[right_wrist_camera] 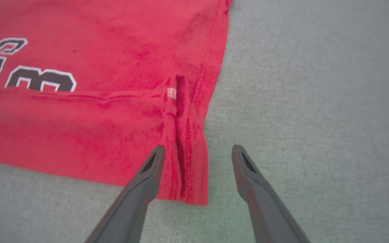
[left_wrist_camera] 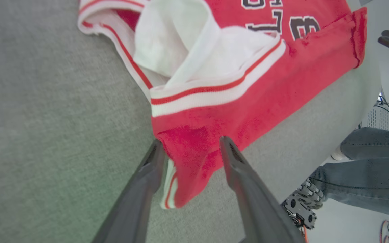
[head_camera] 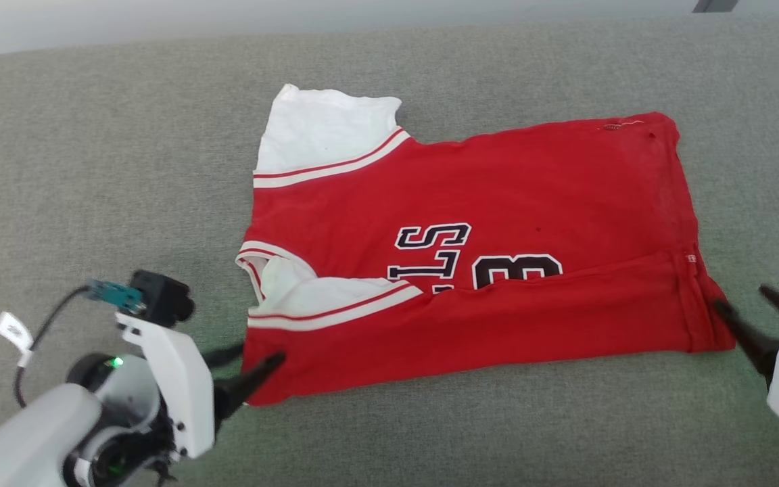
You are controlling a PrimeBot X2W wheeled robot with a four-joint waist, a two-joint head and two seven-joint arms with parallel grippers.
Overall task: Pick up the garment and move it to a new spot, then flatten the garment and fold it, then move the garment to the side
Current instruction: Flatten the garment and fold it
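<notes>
The garment (head_camera: 470,257) is a red jersey with white sleeve panels, lying flat on the grey table (head_camera: 92,169). Its near long edge is folded up over the lower part of the black-white lettering (head_camera: 430,247). My left gripper (head_camera: 261,355) is at the garment's near left corner; in the left wrist view the left gripper (left_wrist_camera: 191,141) is open, and the red corner (left_wrist_camera: 194,158) lies loosely between its fingers. My right gripper (head_camera: 744,304) is at the near right corner. In the right wrist view the right gripper (right_wrist_camera: 198,148) is open, with the hem corner (right_wrist_camera: 187,175) lying beside its left finger.
The grey cloth surface extends on all sides of the garment. In the left wrist view, a person's legs in jeans (left_wrist_camera: 366,175) stand beyond the table's rounded edge, with cables (left_wrist_camera: 388,114) near them.
</notes>
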